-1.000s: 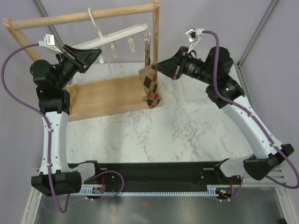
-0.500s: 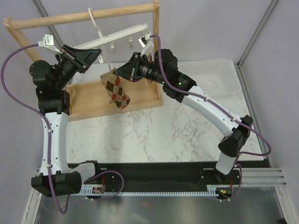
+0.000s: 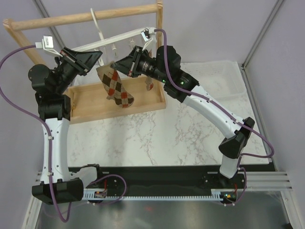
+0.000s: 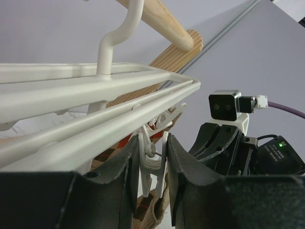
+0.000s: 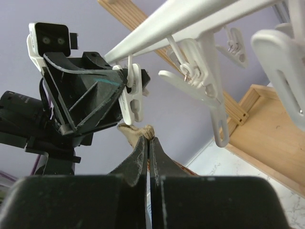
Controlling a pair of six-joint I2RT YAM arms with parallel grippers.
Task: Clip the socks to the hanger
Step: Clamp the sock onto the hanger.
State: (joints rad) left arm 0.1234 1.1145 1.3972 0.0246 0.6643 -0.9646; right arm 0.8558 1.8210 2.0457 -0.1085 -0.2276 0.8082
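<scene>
Top view: the sock (image 3: 117,88) hangs just below the hanger (image 3: 107,40), pinched by the right gripper (image 3: 116,67); left wrist view: the left gripper (image 4: 151,153), partly closed, squeezes a hanger clip (image 4: 144,167); right wrist view: right jaws closed tight on the sock's edge below the hanger.

Sock (image 3: 116,88) seemingly just beneath hanger (image 4: 71,72) clip (image 4: 152,160)
</scene>
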